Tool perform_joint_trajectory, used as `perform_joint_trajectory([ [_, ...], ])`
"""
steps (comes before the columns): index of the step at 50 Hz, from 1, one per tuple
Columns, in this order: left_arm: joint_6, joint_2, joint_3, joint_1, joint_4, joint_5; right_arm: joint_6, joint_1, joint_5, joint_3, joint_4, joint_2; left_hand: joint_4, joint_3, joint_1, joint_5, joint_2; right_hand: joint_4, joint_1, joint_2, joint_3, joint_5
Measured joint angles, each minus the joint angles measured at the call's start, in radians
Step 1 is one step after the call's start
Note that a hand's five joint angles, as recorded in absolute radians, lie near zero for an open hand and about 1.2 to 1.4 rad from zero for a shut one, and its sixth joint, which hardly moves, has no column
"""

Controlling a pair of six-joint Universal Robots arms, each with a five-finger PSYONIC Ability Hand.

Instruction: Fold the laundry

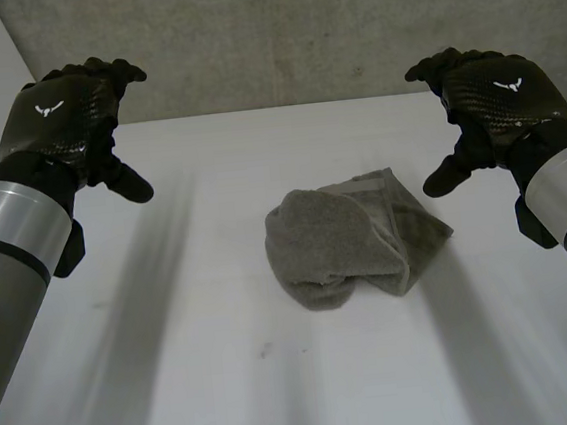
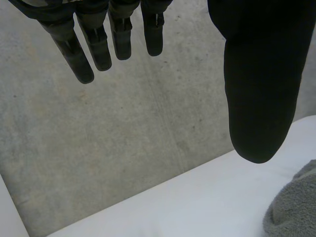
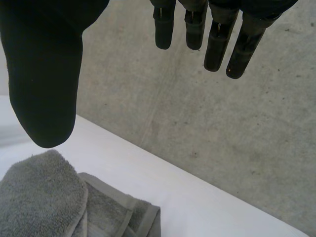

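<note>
Near the middle of the white table (image 1: 209, 380) lies a grey terry towel (image 1: 351, 236), bunched into a soft, rounded heap. Its looped pile looks thick and nubby. One thick fold rolls over the front of the heap, and a flat woven hem band (image 1: 386, 178) runs along the far side, doubled over on itself. A corner lies out flat on the right. The tabletop around it is smooth and matte, with open surface on every side of the towel and its far edge meeting a rough, mottled concrete wall (image 1: 296, 30). The left hand (image 1: 63, 118) hangs above the table's far left, well apart from the towel, fingers relaxed and spread, holding nothing. The right hand (image 1: 498, 96) hangs likewise at the far right, fingers loose and empty, thumb angled toward the towel.
</note>
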Motion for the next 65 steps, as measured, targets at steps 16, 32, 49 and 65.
perform_joint_trajectory([
  [16, 0.027, -0.008, 0.006, -0.025, 0.032, -0.056, -0.048, -0.004, -0.004, -0.002, 0.015, 0.02, -0.001, 0.0, 0.0, -0.001, -0.001, 0.0, 0.0, 0.0, 0.0, 0.0],
  [32, 0.042, -0.017, -0.006, -0.039, 0.049, -0.083, -0.081, -0.007, -0.004, 0.008, 0.007, 0.036, -0.001, 0.0, 0.0, -0.001, -0.001, 0.0, 0.0, 0.0, 0.0, 0.0],
  [49, 0.048, -0.023, -0.027, -0.044, 0.058, -0.092, -0.097, -0.01, -0.005, 0.028, -0.021, 0.043, -0.001, 0.0, 0.0, -0.001, -0.001, 0.0, 0.0, 0.0, 0.0, 0.0],
  [65, 0.052, -0.028, -0.04, -0.046, 0.063, -0.096, -0.106, -0.012, -0.003, 0.04, -0.036, 0.048, -0.001, 0.0, 0.0, -0.001, -0.001, 0.0, 0.0, 0.0, 0.0, 0.0],
])
